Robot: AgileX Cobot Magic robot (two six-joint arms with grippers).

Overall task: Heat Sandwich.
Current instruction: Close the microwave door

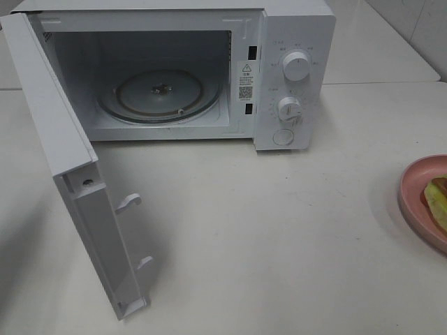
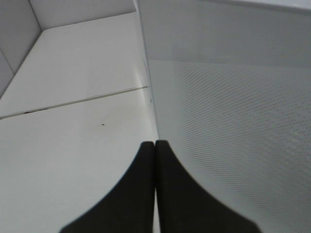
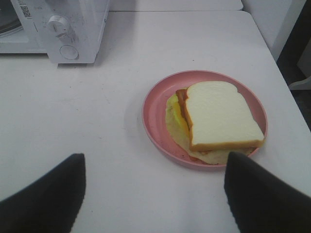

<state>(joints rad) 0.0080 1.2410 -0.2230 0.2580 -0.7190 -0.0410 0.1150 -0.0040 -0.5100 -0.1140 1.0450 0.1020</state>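
The sandwich (image 3: 218, 119), white bread over yellow-green lettuce and reddish meat, lies on a round pink plate (image 3: 155, 114). In the high view only a sliver of the sandwich (image 1: 436, 199) and the plate (image 1: 413, 192) show at the right edge. The white microwave (image 1: 293, 42) stands at the back with its door (image 1: 77, 174) swung open and its glass turntable (image 1: 159, 94) bare. My right gripper (image 3: 155, 194) is open, above the table short of the plate. My left gripper (image 2: 155, 150) is shut on nothing, beside the door's perforated panel (image 2: 233, 121). Neither arm shows in the high view.
The microwave's two knobs (image 1: 296, 66) and round button (image 1: 283, 137) face front. The door's latch hooks (image 1: 129, 202) stick out toward the table middle. The table's right edge (image 3: 286, 97) runs close past the plate. A seam (image 2: 73, 102) crosses the tabletop.
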